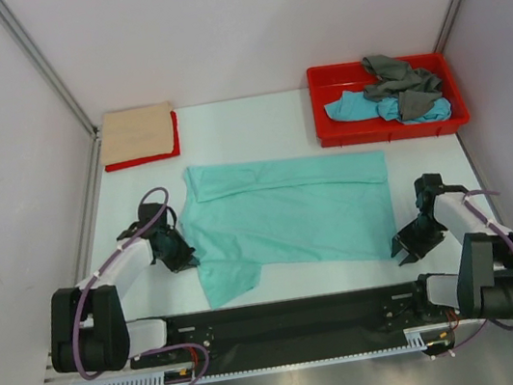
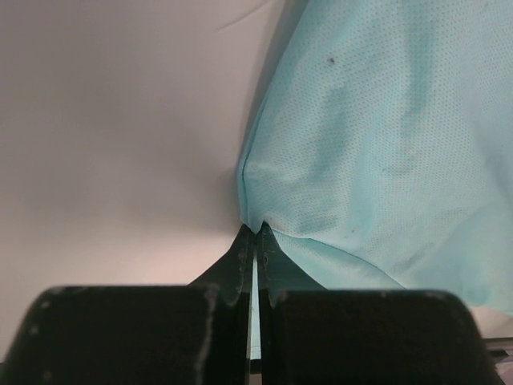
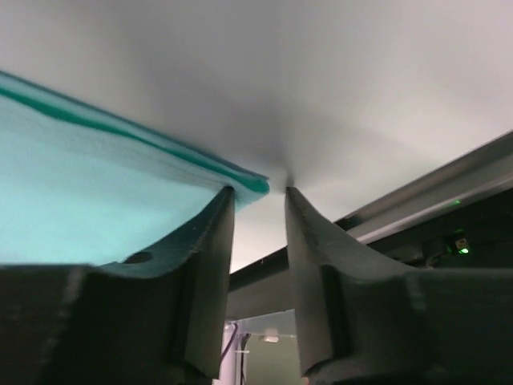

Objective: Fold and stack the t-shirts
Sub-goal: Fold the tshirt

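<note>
- The mint-green t-shirt (image 1: 290,216) lies spread flat in the middle of the bench (image 1: 247,130).
- The left fingers (image 2: 234,269) are pinched together on its left edge (a small fold of cloth sits at their tips).
- The right fingers (image 3: 210,257) stand slightly apart at its near right corner, with the cloth between them.
- Far right, a red tray (image 1: 374,136) holds a grey shirt (image 1: 399,77) and a turquoise-blue shirt (image 1: 350,107).
- Far left, a folded beige shirt (image 1: 135,134) lies on a red shirt (image 1: 176,132).

no readable text, labels or numbers anywhere.
</note>
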You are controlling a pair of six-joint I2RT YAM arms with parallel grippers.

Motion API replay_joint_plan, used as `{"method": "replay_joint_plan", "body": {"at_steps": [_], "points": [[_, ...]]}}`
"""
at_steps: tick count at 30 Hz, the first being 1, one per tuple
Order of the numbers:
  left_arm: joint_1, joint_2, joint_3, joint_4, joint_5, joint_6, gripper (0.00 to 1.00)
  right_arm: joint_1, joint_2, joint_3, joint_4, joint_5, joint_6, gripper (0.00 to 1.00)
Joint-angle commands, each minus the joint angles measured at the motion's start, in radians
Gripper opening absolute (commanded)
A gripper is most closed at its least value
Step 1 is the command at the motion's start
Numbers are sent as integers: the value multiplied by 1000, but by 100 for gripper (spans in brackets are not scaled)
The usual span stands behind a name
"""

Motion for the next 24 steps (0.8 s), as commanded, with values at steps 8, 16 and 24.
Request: {"method": "replay_joint_plan", "body": {"at_steps": [8,16,24], "points": [[53,-62,-25,-25,-39,-33,0,-5,100,-21,76,67,-6,0],[78,-93,-52,-30,-35,-45,0,-5,74,-16,54,107,-20,0],[74,-98,-26,-15,13,-1,0,-5,55,34,53,85,-112,0]]}}
